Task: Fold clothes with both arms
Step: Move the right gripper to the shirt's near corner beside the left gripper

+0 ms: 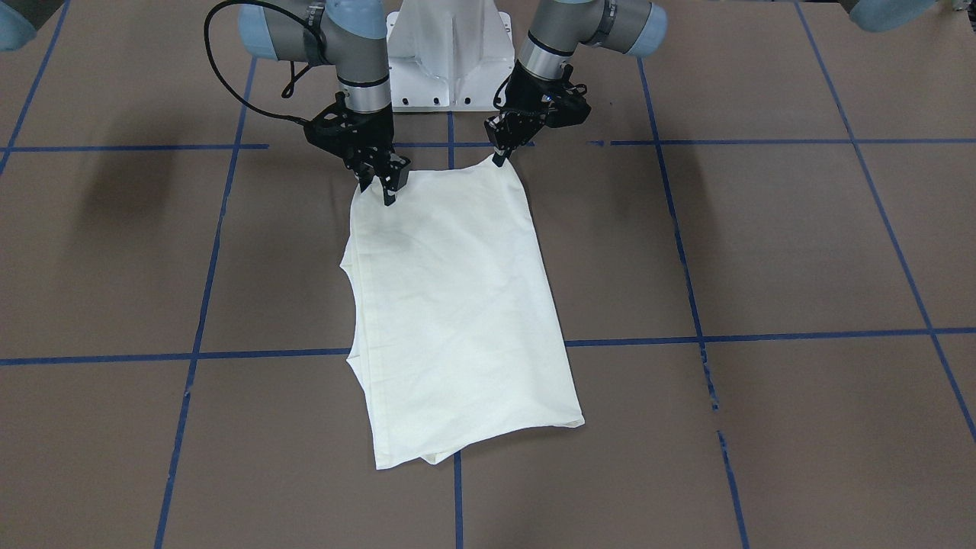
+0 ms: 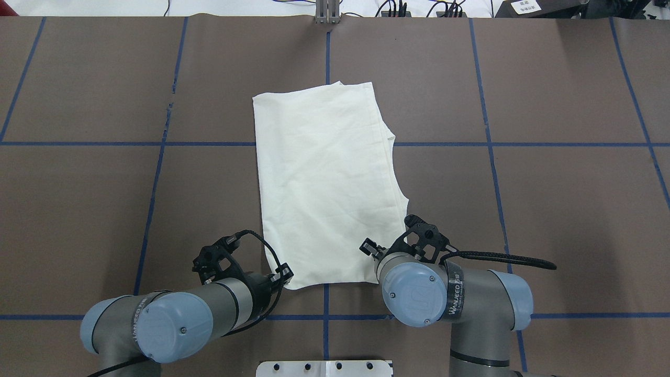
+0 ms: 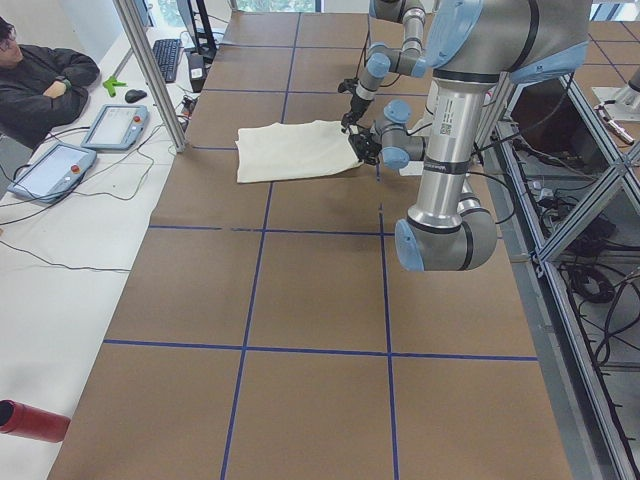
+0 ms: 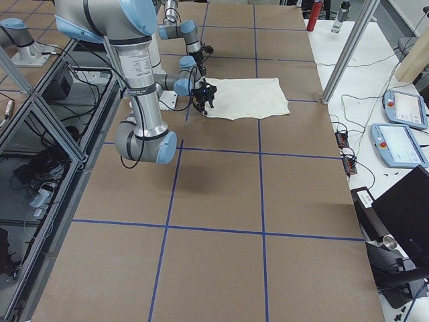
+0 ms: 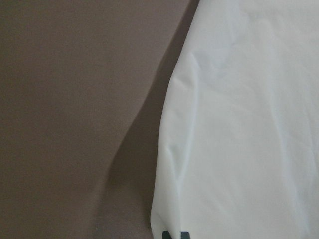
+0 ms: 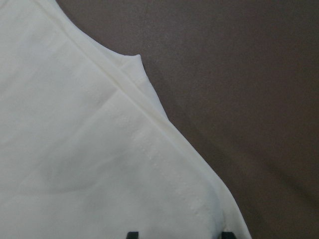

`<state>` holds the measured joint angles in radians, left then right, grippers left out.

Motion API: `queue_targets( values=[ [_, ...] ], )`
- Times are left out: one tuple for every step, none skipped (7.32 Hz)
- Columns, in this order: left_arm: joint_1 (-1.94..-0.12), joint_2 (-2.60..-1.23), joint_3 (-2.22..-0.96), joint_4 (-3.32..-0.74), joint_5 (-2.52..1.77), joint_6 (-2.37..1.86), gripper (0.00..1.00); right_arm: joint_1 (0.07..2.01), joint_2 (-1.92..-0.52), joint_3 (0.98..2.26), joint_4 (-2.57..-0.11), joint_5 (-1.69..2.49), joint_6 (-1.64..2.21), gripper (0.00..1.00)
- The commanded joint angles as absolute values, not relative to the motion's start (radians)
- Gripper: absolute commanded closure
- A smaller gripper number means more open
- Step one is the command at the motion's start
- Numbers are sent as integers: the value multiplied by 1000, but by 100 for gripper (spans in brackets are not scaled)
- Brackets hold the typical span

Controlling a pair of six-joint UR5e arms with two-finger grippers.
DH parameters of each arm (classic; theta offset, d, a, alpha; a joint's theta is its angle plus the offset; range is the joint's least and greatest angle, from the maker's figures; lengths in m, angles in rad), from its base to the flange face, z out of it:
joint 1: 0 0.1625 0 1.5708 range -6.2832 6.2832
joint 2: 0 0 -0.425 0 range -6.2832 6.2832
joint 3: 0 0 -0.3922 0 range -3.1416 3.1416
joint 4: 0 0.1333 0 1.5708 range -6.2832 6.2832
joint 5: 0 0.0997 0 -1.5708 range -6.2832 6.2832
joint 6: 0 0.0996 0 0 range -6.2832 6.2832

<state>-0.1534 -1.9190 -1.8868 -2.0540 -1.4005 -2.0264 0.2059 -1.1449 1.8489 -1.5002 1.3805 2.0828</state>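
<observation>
Currently: corner grasp for the next fold. The cream-white shirt (image 1: 457,305), folded to a long plain rectangle, lies flat on the brown paper-covered table (image 1: 762,244) with its blue tape grid, one short edge nearest the robot.

The black two-finger left gripper (image 1: 501,156) pinches one near corner, and the cloth peaks up to its tips. The black two-finger right gripper (image 1: 385,187) stands at the other near corner with jaws spread, fingertips (image 6: 132,235) apart over the hem. Judgement: the right should close on every layer at the hem before any lift. Both should then rise level and carry the edge toward the far end together, keeping it taut. Not visible: print, collar, sleeves — presumably underneath or inside. In the overhead view both sets of tips show. Whether the right pads touch the cloth, I cannot tell.
</observation>
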Motion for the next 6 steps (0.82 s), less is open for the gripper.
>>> queue_targets(
  values=[
    [-152, -1919, -1887, -2054, -1401, -2026, 100, 209, -1144, 1855, -1500, 1381, 2083, 100],
    [-153, -1919, -1887, -2054, -1401, -2026, 100, 209, -1144, 1858, -1500, 1381, 2083, 100],
    [-152, -1919, -1887, -2054, -1401, -2026, 100, 210, -1144, 1861, -1500, 1381, 2083, 100],
    [-152, -1919, -1888, -2054, -1401, -2026, 100, 210, -1144, 1862, -1499, 1381, 2083, 100],
    [-152, -1919, -1891, -2054, -1402, -2026, 100, 210, -1144, 1867, -1499, 1381, 2083, 100],
    [-162, -1914, -1954, -2031, -1411, -1963, 100, 213, -1146, 1900, -1500, 1381, 2082, 100]
  ],
)
